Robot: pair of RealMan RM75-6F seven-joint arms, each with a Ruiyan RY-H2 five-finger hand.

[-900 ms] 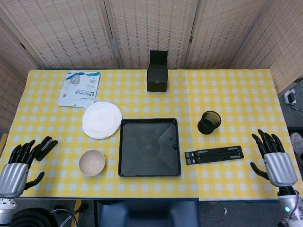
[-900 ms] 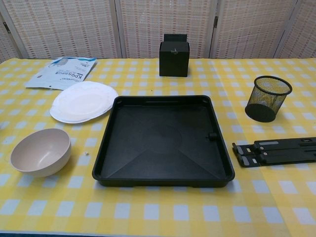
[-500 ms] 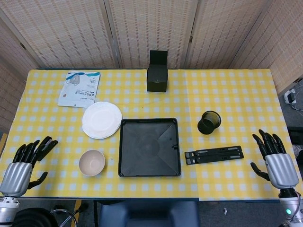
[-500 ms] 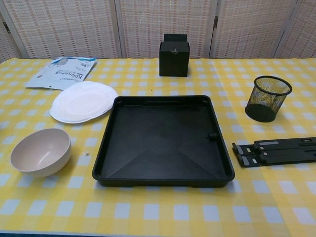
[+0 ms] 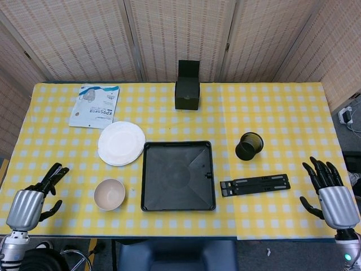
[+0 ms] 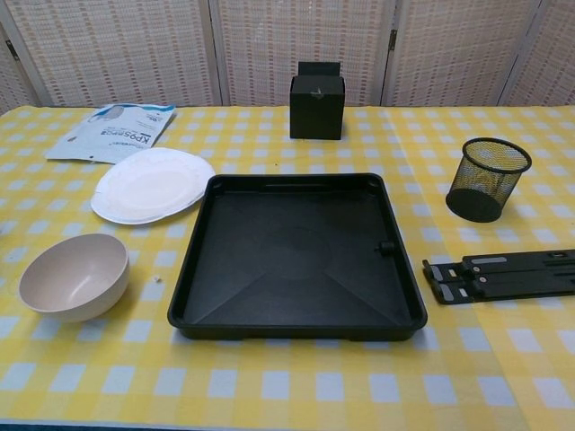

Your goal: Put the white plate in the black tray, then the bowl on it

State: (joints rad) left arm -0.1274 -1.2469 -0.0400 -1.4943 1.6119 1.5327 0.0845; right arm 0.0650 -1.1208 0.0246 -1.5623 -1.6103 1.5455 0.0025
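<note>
The white plate (image 5: 121, 143) (image 6: 150, 184) lies on the checked cloth just left of the empty black tray (image 5: 178, 175) (image 6: 296, 256), touching its far left corner. A beige bowl (image 5: 109, 193) (image 6: 74, 277) stands upright in front of the plate, left of the tray. My left hand (image 5: 34, 198) hovers at the table's front left edge, left of the bowl, fingers mostly closed and holding nothing. At the front right edge my right hand (image 5: 329, 192) is also empty with fingers spread. Neither hand shows in the chest view.
A black box (image 5: 188, 86) stands at the back centre. A black mesh cup (image 5: 249, 145) and a flat black stand (image 5: 255, 184) lie right of the tray. A white and blue packet (image 5: 94, 105) lies at the back left.
My left hand has turned and shifted slightly right and down along the front edge. My right hand has barely moved. Plate, bowl and tray have not moved.
</note>
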